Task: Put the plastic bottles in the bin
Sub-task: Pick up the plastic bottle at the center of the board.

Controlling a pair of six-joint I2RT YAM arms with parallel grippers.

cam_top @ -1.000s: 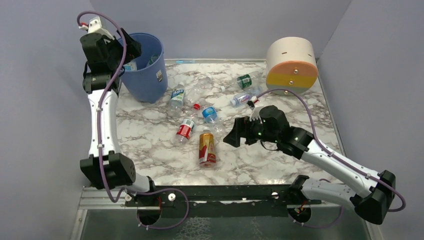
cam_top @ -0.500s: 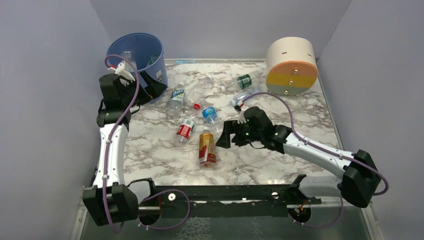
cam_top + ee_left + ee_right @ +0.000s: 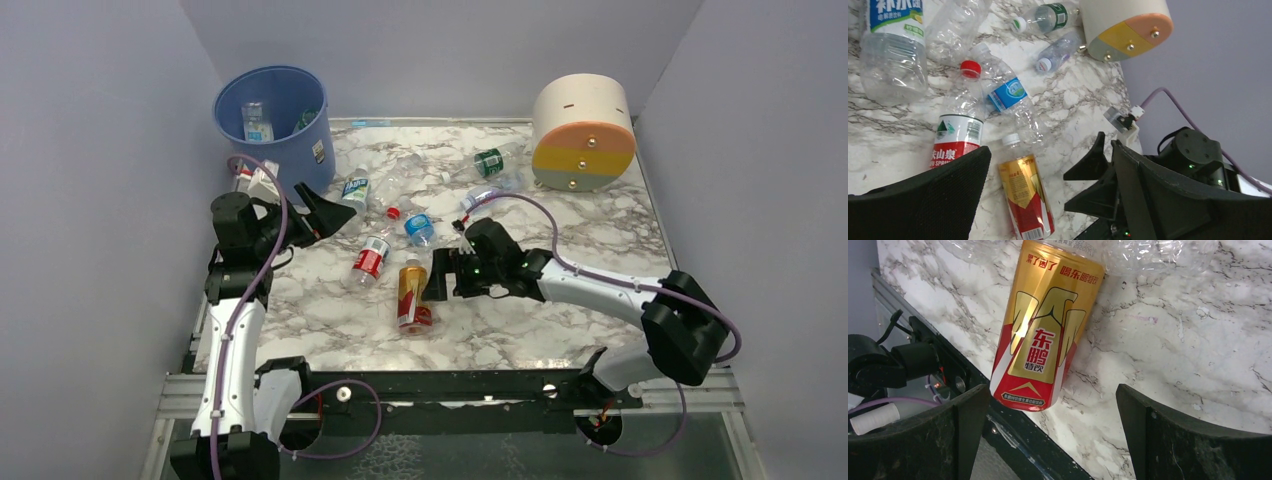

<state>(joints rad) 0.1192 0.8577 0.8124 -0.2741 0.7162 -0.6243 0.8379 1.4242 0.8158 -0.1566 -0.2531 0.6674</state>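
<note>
Grey-veined white marble covers the table (image 3: 560, 320), boxed in by plain lilac walls. Nearest the arm bases, the right hand (image 3: 438, 278) hovers low with its fingers spread wide and nothing between them. It is just right of the amber bottle (image 3: 413, 297), which lies on its side with its white cap pointing away. The right wrist view frames that bottle's gold-and-red label between the two open fingers. Just beyond and to the left lies the red-labelled bottle (image 3: 371, 257), red-capped. At the left side, the left hand (image 3: 318, 208) is likewise released and empty, aimed toward the scattered bottles. Past it lie the blue-labelled bottle (image 3: 420, 229), a larger green-labelled bottle (image 3: 354, 190) and a crushed clear bottle (image 3: 400, 172). Farther back are a small clear bottle (image 3: 482, 197) and a dark-green-labelled bottle (image 3: 489, 161). In the far left corner stands the blue bin (image 3: 297, 165), with binned bottles (image 3: 257, 122) visible inside. At the far right sits the cream, orange and yellow drum (image 3: 584, 133).
</note>
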